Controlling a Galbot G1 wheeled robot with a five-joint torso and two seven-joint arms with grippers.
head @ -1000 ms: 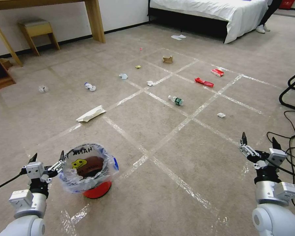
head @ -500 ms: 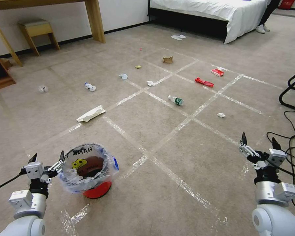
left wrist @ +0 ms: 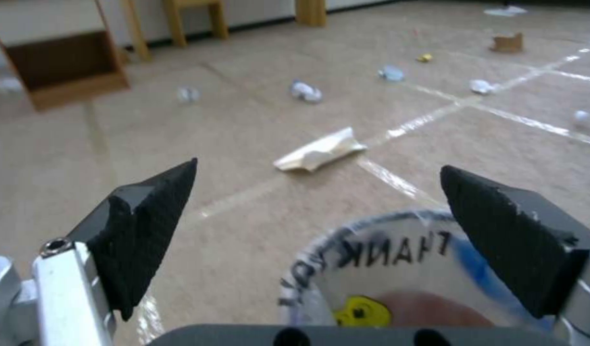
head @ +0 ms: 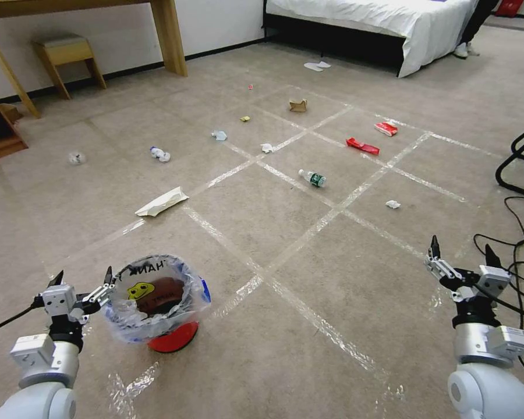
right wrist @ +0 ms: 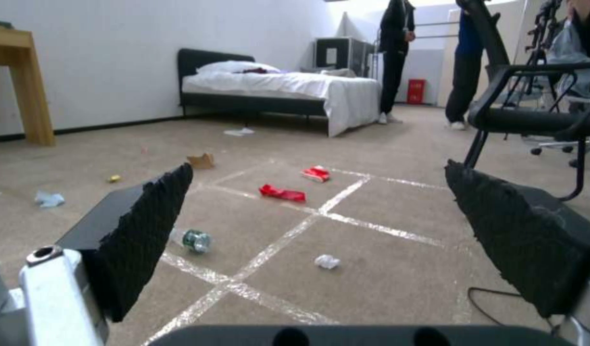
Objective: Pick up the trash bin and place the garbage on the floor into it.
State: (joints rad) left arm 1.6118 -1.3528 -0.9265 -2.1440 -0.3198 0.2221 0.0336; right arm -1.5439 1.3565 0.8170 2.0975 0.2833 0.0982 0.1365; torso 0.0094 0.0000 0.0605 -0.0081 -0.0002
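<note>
Trash bin (head: 157, 302): lower left of frame, upright on floor (head: 308, 273). Left gripper (head: 81, 279): jaws wide, holding nothing, one fingertip apparently at the bag rim. Right gripper (head: 461, 255): lower right, spread, idle. Grasp advice: straddle the rim squarely before closing.

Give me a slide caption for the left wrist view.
Open left gripper poised beside the trash bin, litter scattered beyond.

On the floor (head: 308, 326): 1 trash bin (head: 157, 302), 1 bottle (head: 312, 177), 2 red wrappers (head: 363, 145), 1 brown paper bag (head: 298, 105). Also 1 folded white paper (head: 162, 202), 1 yellow scrap (head: 245, 119), 5 crumpled tissues (head: 160, 154). 2 grippers, left (head: 82, 275) and right (head: 461, 254), both spread wide.
</note>
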